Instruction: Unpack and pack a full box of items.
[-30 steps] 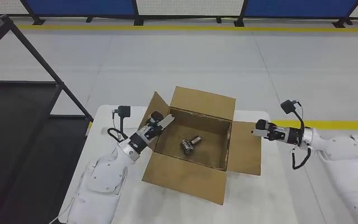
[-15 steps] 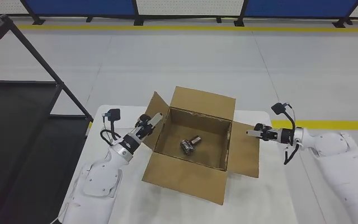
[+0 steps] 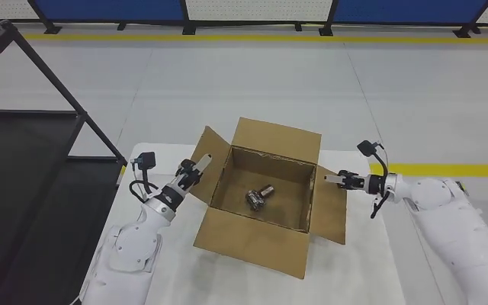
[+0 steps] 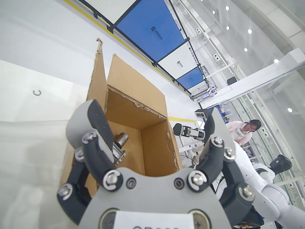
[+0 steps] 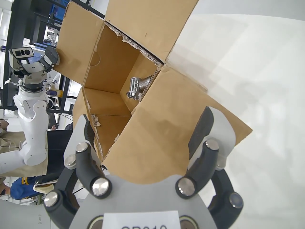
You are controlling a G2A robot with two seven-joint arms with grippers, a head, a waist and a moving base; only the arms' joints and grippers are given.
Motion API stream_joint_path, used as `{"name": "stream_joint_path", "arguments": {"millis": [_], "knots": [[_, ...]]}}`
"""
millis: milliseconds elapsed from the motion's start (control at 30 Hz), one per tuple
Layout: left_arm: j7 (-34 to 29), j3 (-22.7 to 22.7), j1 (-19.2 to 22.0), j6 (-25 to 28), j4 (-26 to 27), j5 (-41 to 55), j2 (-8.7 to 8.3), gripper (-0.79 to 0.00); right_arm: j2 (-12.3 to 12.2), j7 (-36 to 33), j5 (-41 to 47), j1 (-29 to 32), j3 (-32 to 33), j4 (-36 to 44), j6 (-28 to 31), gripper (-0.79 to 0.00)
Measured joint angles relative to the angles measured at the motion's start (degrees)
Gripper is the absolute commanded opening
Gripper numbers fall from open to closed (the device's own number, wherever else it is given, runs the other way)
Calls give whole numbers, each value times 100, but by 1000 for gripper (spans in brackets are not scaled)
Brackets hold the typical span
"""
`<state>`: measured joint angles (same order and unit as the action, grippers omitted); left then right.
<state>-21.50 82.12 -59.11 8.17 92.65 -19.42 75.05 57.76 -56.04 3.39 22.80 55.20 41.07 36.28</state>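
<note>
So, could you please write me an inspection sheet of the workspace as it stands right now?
Surface: white table, carrying the box.
Job's things: cardboard box, open with its flaps folded out; one metal part lying on its floor.
Clutter: nothing seen.
End effectors: left end effector open, at the left flap; right end effector open, at the right flap; contact cannot be told.
Cables: left wrist cable and right wrist cable, both black loops away from the box.
Surroundings: black frame beside the table; yellow floor line; blue panels behind.
</note>
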Motion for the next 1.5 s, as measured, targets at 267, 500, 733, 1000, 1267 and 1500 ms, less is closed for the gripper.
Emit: {"name": "stream_joint_path", "arguments": {"millis": [267,500,733,1000,1267,1500], "knots": [[34,54,-140,-35,87,42,-27,0,215,106,62,-104,-309,-171,-124,0],[44,71,-211,-57,153,75,-47,0,379,270,63,-199,-500,-251,-197,0],[56,95,-311,-43,210,97,-69,0,544,337,125,-275,-668,-348,-269,0],[130,155,-484,-44,346,121,-94,0,730,636,112,-386,-814,-468,-247,0],[321,387,-780,63,624,238,-130,0,648,1830,-969,-571,-683,-143,159,0],[478,631,-1060,250,813,349,-165,0,515,2117,-2012,-242,-633,1222,15,0]]}}
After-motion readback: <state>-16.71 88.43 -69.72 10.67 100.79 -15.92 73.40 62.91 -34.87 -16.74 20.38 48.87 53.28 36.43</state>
